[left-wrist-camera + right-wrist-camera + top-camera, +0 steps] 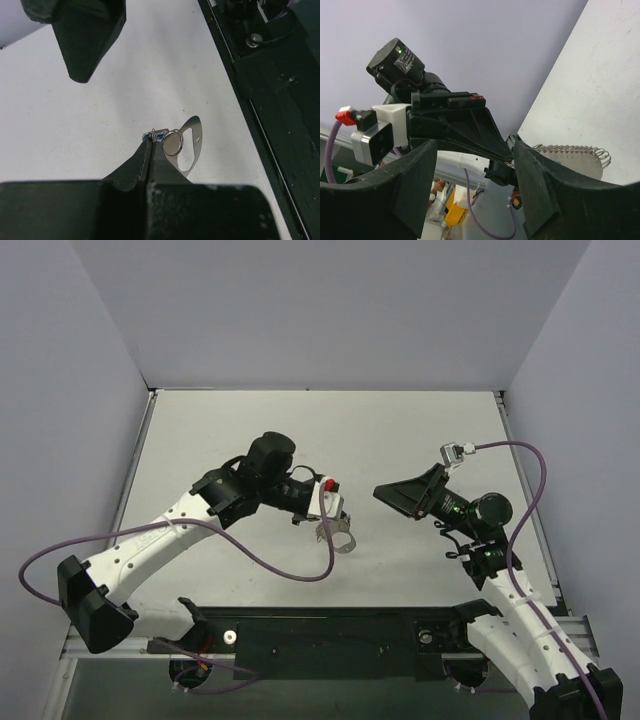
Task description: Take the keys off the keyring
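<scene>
Steadily now: your left gripper is clenched on the key; bring the right gripper, jaws spread, in from three o'clock and grip the keyring.

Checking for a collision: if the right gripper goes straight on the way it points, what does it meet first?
Likely the left gripper, shut on the key, with the keyring right beside it; depth is unclear.

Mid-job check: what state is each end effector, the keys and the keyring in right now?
keys: not yet off the keyring, pinched by the left end effector.
keyring: dangling beyond the pinch; contact with the table unclear.
left end effector: shut on the keys' blue head.
right end effector: open, empty, apart from the keyring.
</scene>
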Available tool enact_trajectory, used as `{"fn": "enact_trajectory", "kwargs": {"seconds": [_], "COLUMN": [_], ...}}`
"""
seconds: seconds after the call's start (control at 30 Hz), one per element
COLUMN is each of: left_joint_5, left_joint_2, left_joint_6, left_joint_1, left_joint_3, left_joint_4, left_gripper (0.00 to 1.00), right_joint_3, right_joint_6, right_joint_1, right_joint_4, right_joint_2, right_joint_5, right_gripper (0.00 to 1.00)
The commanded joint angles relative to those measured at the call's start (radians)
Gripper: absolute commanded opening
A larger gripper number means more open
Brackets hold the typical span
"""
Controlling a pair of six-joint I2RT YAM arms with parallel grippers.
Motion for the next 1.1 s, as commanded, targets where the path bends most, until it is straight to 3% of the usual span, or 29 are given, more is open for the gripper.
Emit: {"fn": "enact_trajectory", "kwargs": {"seconds": [0.0, 0.17, 0.23, 0.37, 0.73, 1.07], "left_joint_5": [0.086, 0.063, 0.017, -0.012, -0.056, -0.09], "left_joint_2": [-0.088, -0.188, -0.225, -0.289, -0.372, -0.363], "left_joint_6": [-0.107, -0.39, -0.548, -0.694, -0.966, -1.146], "left_joint_1": [-0.006, -0.006, -0.006, -0.007, -0.006, -0.006], "left_joint_3": [-0.03, -0.149, -0.206, -0.284, -0.335, -0.347], "left_joint_4": [0.125, 0.402, 0.542, 0.699, 0.828, 0.934], "left_gripper": [0.0, 0.0, 0.0, 0.0, 0.0, 0.0], "right_joint_3": [0.093, 0.188, 0.216, 0.252, 0.386, 0.516], "right_joint_6": [-0.108, -0.385, -0.466, -0.513, -0.684, -0.792], "right_joint_1": [0.076, 0.211, 0.277, 0.317, 0.348, 0.38], "right_joint_4": [-0.104, -0.488, -0.575, -0.619, -0.763, -0.863], "right_joint_2": [-0.041, -0.089, -0.103, -0.118, -0.106, -0.057], "right_joint_5": [0.029, 0.151, 0.21, 0.239, 0.264, 0.218], "right_gripper": [0.57, 0.52, 0.52, 0.51, 0.47, 0.49]}}
